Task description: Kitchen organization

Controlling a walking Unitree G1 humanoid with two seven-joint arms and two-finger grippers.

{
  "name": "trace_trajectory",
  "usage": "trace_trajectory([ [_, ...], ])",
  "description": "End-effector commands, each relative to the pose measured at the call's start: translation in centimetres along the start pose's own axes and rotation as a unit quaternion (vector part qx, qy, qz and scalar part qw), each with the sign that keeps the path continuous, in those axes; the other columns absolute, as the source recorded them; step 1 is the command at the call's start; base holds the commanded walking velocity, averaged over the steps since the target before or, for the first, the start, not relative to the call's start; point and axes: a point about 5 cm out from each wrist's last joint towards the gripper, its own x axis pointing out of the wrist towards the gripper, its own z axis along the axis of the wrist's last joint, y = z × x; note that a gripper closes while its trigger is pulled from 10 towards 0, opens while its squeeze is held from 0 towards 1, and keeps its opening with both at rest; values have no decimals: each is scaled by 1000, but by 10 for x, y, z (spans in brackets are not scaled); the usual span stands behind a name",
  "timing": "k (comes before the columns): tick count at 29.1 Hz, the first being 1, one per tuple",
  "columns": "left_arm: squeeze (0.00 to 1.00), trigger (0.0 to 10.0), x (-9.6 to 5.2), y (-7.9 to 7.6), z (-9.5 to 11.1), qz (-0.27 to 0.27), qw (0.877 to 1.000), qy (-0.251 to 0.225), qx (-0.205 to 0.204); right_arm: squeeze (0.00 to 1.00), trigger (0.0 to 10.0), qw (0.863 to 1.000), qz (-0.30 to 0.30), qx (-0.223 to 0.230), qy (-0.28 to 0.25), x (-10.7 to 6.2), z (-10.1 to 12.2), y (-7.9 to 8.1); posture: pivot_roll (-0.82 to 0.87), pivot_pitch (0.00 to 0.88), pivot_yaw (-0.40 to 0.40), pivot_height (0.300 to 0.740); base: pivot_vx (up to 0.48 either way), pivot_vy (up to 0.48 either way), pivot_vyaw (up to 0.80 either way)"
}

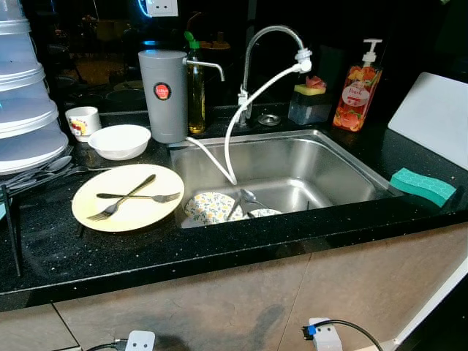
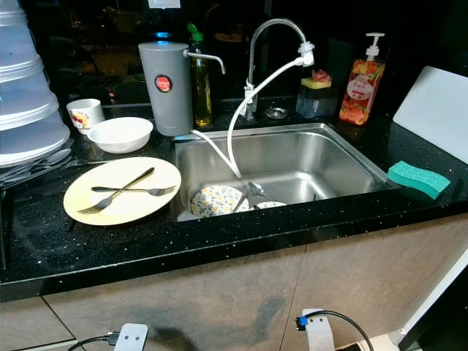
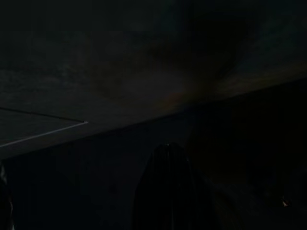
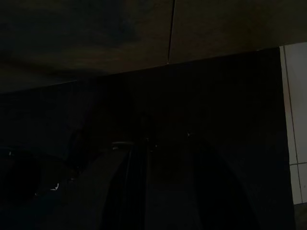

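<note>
A pale yellow plate (image 1: 128, 196) lies on the black counter left of the sink, with two forks (image 1: 131, 196) crossed on it. Behind it stand a white bowl (image 1: 119, 140) and a small patterned cup (image 1: 82, 121). Down in the steel sink (image 1: 307, 164) rest a flowered dish (image 1: 210, 207) and a spoon (image 1: 245, 197). Both arms hang low in front of the cabinet. My left gripper (image 3: 168, 191) and right gripper (image 4: 158, 158) are dim dark shapes in the very dark wrist views.
A grey water filter (image 1: 163, 95), an oil bottle (image 1: 196, 88) and the faucet (image 1: 274, 44) with its white hose line the back. Also there: an orange soap dispenser (image 1: 358, 91), a green sponge (image 1: 422, 186), a white board (image 1: 431, 117), stacked white dishes (image 1: 25, 110) far left.
</note>
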Motion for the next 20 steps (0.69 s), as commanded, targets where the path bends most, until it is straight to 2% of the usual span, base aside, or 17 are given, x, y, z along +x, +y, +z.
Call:
trace_trajectory([
  [1,0,10000,0,-2,1,-3,1000,-2,-7,0,10000,1000,2,-2,10,1,-5,4,32,0,-25,740,0,0,0],
  [13,0,10000,0,-2,-1,-5,1000,2,-5,0,10000,1000,10,0,11,3,-6,19,25,0,-19,740,0,0,0],
  [15,0,10000,0,-3,-1,-7,1000,3,-2,0,10000,1000,14,3,13,4,-10,25,24,0,-18,740,0,0,0],
  [20,0,10000,0,-2,0,-7,1000,3,0,0,10000,1000,9,4,14,2,-11,16,26,0,-14,740,0,0,0],
])
